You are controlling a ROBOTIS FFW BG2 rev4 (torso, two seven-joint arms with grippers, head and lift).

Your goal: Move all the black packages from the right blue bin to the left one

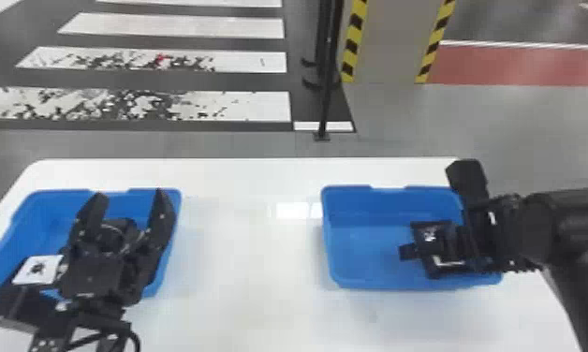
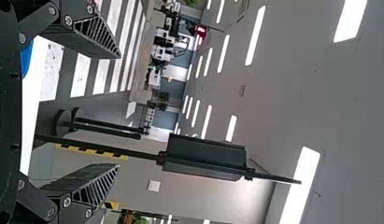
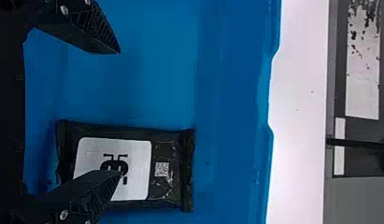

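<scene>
Right wrist view: black package (image 3: 173,149), long axis near-to-far, QR end (image 3: 187,170) toward blue bin's far rim (image 3: 270,93), right tool (image 1: 440,250) unclenched.

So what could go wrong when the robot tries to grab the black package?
One finger of the open right gripper is over the white label, so going straight down might squash the package instead of pinching it.

The wrapper looks crinkly, so it could slip out.

The left gripper is over the left blue bin, so the arms might bump at the drop-off.
</scene>
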